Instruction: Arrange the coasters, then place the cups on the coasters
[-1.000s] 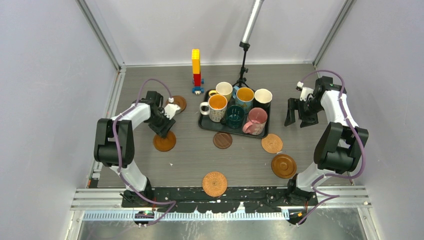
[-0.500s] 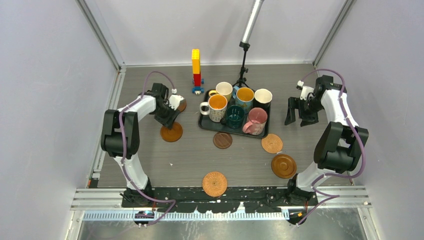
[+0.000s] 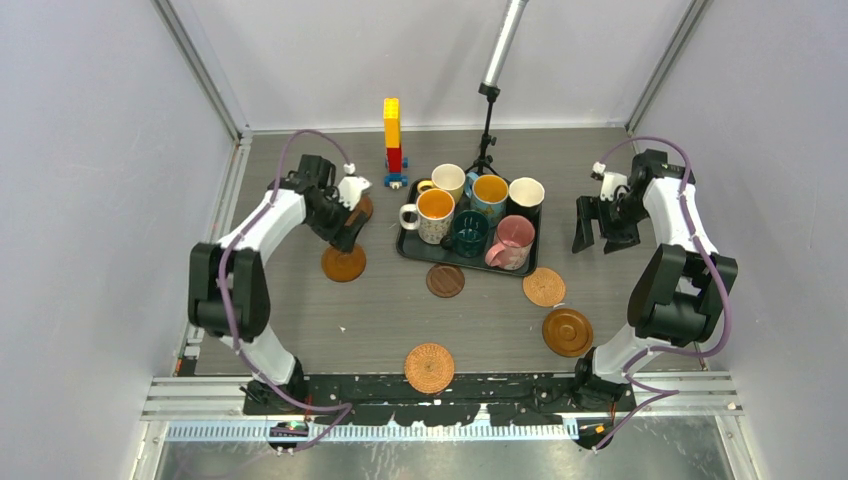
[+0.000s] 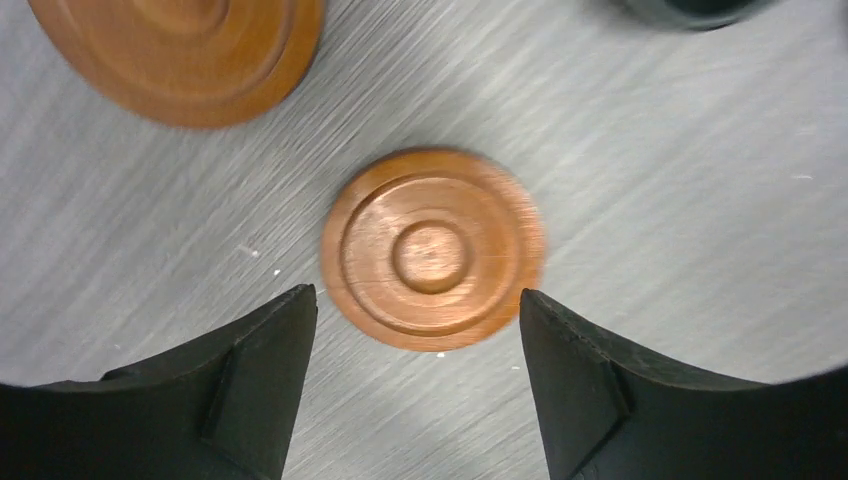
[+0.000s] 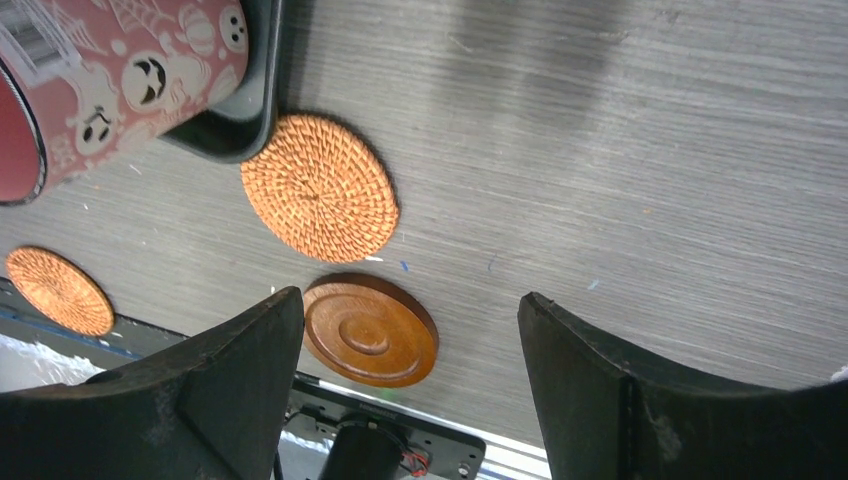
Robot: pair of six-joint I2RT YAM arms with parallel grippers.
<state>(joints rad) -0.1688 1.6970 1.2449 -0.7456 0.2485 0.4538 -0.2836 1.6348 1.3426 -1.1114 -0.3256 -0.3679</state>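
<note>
Left gripper: your left gripper (image 3: 343, 235) hangs at the 8 o'clock side of the black tray (image 3: 408, 251), jaws spread and holding nothing.
Coaster below it: a glossy wood coaster (image 4: 432, 262) lies flat on the table between the fingers, touching neither. A second wood coaster (image 4: 180, 50) sits apart at its 12 o'clock.
Right gripper: your right gripper (image 3: 597, 225) hangs at the tray's 3 o'clock, jaws wide and empty.
Other coasters: a dark coaster (image 3: 445, 280) sits at the tray's 6 o'clock, just beside the rim. A woven coaster (image 3: 543, 287) is at 5 o'clock, with a third wood coaster (image 3: 567, 331) beyond it. A second woven coaster (image 3: 429, 367) lies at 6 o'clock, near the table's front edge.
Cups: all six cups (image 3: 470, 232) are in the tray.
Done: judging by the layout, very little; the six coasters are scattered with no clear order.
Left: you have most of the arranging to do, then every cup to place.
</note>
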